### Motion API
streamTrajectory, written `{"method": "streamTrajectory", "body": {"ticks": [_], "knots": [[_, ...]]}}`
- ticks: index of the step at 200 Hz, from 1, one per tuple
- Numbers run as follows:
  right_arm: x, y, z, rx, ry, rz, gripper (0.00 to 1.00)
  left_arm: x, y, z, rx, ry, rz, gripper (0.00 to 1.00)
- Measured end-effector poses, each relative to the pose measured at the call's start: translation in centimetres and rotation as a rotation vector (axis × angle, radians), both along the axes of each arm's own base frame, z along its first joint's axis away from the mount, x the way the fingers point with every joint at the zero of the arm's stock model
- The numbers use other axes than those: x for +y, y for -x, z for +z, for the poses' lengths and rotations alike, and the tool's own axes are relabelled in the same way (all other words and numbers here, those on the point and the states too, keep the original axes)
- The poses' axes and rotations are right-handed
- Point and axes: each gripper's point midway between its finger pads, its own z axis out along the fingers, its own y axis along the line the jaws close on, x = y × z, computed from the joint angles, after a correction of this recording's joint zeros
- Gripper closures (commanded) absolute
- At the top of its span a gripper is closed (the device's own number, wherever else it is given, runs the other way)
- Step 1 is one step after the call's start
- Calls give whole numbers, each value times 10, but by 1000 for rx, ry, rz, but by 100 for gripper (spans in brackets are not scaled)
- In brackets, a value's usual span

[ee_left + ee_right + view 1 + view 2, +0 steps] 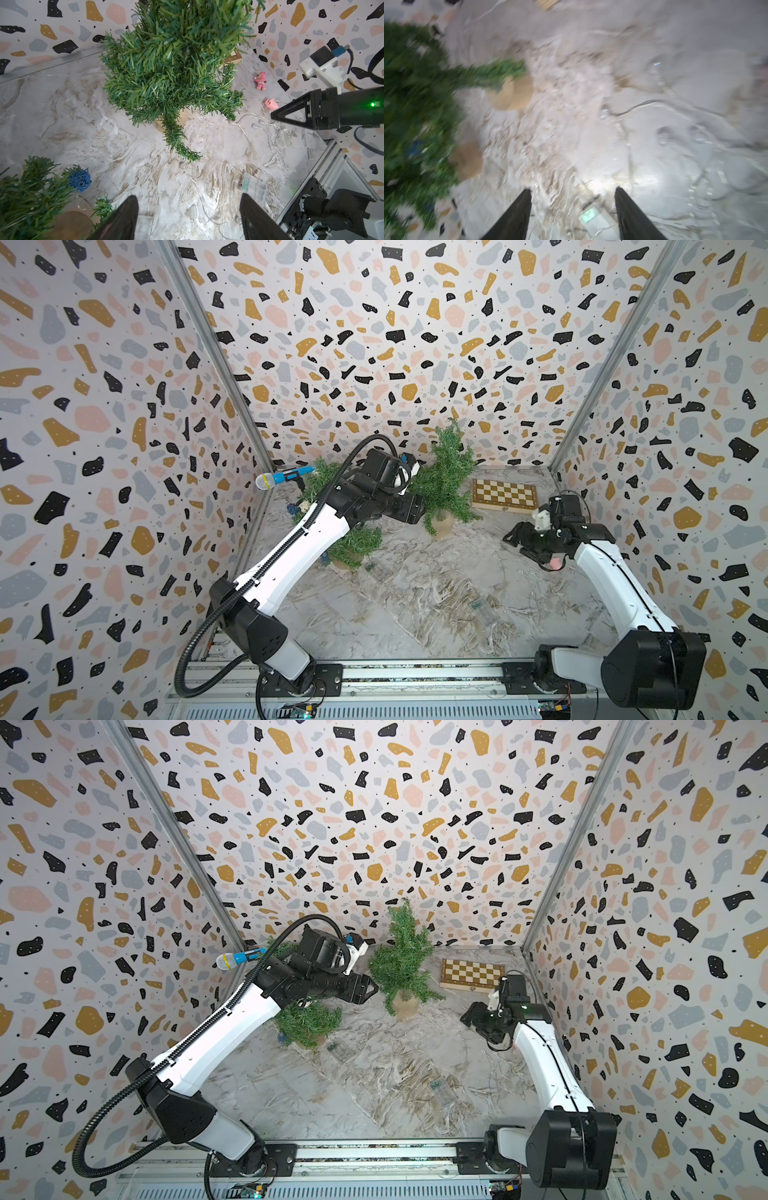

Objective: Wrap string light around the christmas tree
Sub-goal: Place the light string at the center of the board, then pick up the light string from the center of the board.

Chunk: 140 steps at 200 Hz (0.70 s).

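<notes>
- While the tree [401, 957] stands on the desk [291, 1094], the left hand [188, 197] hovers near it, apart, empty.
- Right hand [573, 189], apart, empty, above the string light [254, 126].

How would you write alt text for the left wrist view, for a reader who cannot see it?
A small green christmas tree stands on a marbled table, with the clear string light lying loose beside it, not yet wrapped. The left tool is open and empty.
</notes>
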Motion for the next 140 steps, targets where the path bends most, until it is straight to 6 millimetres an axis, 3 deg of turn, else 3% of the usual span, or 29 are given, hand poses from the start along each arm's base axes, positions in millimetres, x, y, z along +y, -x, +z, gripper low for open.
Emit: {"method": "streamTrajectory", "body": {"ticks": [29, 70, 114, 140], "knots": [[-48, 18, -39, 93, 145, -179, 28, -1, 0, -7, 5, -5, -6, 24], [-95, 33, -85, 209, 244, -335, 30, -2, 4, -24, 45, -16, -19, 24], [-103, 34, -123, 275, 256, -351, 32, -5, 4, -22, 40, 1, -27, 24], [-104, 22, -129, 242, 254, -355, 40, -6, 4, -21, 40, 4, -31, 24]]}}
